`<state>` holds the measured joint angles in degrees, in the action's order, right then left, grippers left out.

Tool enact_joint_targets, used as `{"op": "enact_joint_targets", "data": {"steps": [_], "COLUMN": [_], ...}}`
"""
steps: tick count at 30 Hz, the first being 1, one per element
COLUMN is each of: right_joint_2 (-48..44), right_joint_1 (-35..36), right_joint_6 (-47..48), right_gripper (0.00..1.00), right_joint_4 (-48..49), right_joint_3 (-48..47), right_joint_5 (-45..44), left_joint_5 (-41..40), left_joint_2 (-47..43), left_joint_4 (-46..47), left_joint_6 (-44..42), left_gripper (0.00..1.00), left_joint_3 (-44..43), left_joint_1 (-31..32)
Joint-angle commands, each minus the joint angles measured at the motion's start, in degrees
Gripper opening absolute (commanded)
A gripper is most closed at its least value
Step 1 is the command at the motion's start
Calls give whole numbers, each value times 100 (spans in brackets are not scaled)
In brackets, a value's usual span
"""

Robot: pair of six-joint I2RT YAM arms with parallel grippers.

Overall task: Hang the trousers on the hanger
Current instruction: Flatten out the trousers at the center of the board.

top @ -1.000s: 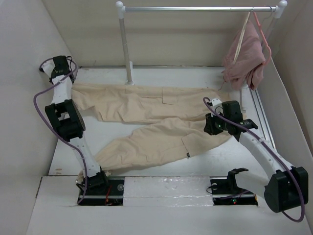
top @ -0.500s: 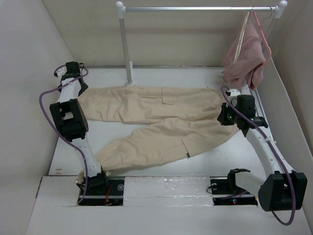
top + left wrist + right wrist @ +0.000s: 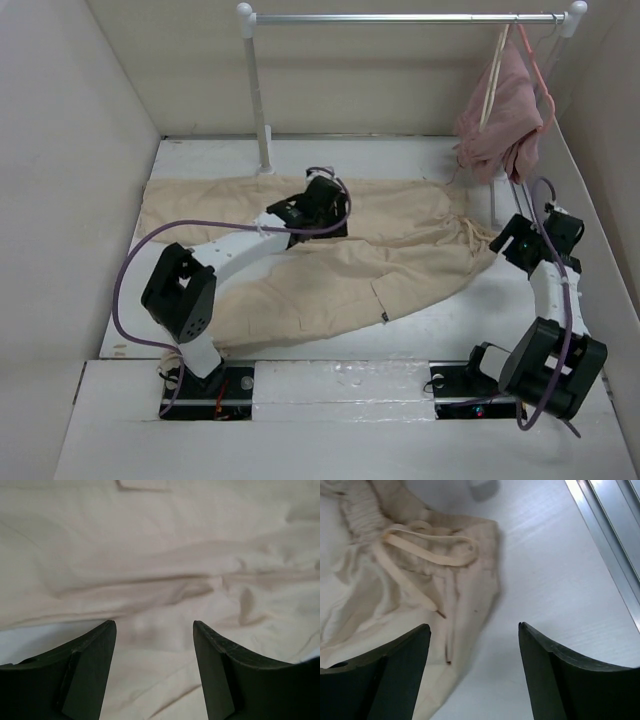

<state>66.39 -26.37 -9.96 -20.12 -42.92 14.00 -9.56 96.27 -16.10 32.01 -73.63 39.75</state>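
Note:
The beige trousers (image 3: 400, 245) lie spread flat on the white table, waistband to the right and legs to the left. My left gripper (image 3: 330, 210) hovers open over the upper leg; the left wrist view shows wrinkled beige cloth (image 3: 160, 570) between and beyond its empty jaws (image 3: 155, 630). My right gripper (image 3: 515, 240) is open and empty at the waistband's right end; the right wrist view shows the drawstring (image 3: 420, 540) and waistband corner just ahead of it (image 3: 475, 630). The cream hanger (image 3: 490, 85) hangs from the rail at the back right, partly covered by a pink garment.
A metal clothes rail (image 3: 400, 18) on a post (image 3: 258, 110) spans the back. The dusty-pink garment (image 3: 505, 115) and a thin pink hanger (image 3: 541, 70) hang at its right end. A metal track (image 3: 610, 545) runs along the table's right edge. Walls close in on both sides.
My left arm has swung from the far left corner to the middle, over the trousers. My right gripper has moved right, from over the trousers to the waistband's right end.

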Motion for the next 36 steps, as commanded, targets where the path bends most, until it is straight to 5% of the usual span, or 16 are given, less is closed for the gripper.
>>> {"op": "enact_joint_targets", "data": {"steps": [1, 9, 10, 12, 13, 14, 16, 23, 26, 27, 28, 29, 30, 31, 33, 36], "right_joint_2": [-144, 1585, 1796, 1755, 1685, 1441, 1071, -1054, -1181, -1242, -1243, -1286, -1347, -1348, -1357, -1313], "right_joint_1": [-211, -263, -263, -263, -368, -430, -614, -1160, -1230, -1343, -1344, -1344, -1344, -1344, -1275, -523], "right_joint_6": [-296, -375, -506, -630, -752, -806, -920, -920, -789, -649, -648, -604, -482, -403, -157, 177], "right_gripper": [77, 76, 59, 42, 16, 8, 0, 0, 7, 25, 25, 39, 69, 78, 90, 89], "right_joint_4": [210, 1940, 1959, 2159, 2222, 2162, 2056, 273, -377, -553, -554, -633, -764, -879, -1116, -1186], "right_joint_3": [239, 416, 398, 546, 626, 696, 907, 1136, 1163, 1206, 1189, 1154, 1084, 944, 374, -470], "right_joint_5": [-248, 1340, 1377, 1176, 993, 912, 624, -520, -968, -1039, -1040, -1066, -1075, -996, -769, -260], "left_joint_5": [-54, 34, 33, 103, 173, 183, 130, 411, 709, 797, 798, 807, 798, 763, 728, 921], "left_joint_2": [-152, -310, -345, -459, -503, -608, -706, -618, -513, -513, -530, -548, -591, -722, -881, -1101], "left_joint_4": [88, 230, 212, 168, 160, 177, 203, 195, 247, 256, 248, 230, 230, 247, 317, 371], "left_joint_6": [95, 78, 25, 7, -10, -28, -98, -195, -143, -125, -125, -90, -11, 50, 287, 569], "left_gripper": [59, 59, 59, 59, 59, 59, 59, 65, 68, 69, 69, 69, 69, 69, 69, 69], "left_joint_3": [146, 647, 665, 709, 770, 797, 858, 683, 709, 779, 779, 823, 928, 999, 1270, 1560], "left_joint_1": [480, 622, 622, 421, 342, 289, 148, -721, -1170, -1371, -1478, -1574, -1680, -1916, -2180, -2822]}}
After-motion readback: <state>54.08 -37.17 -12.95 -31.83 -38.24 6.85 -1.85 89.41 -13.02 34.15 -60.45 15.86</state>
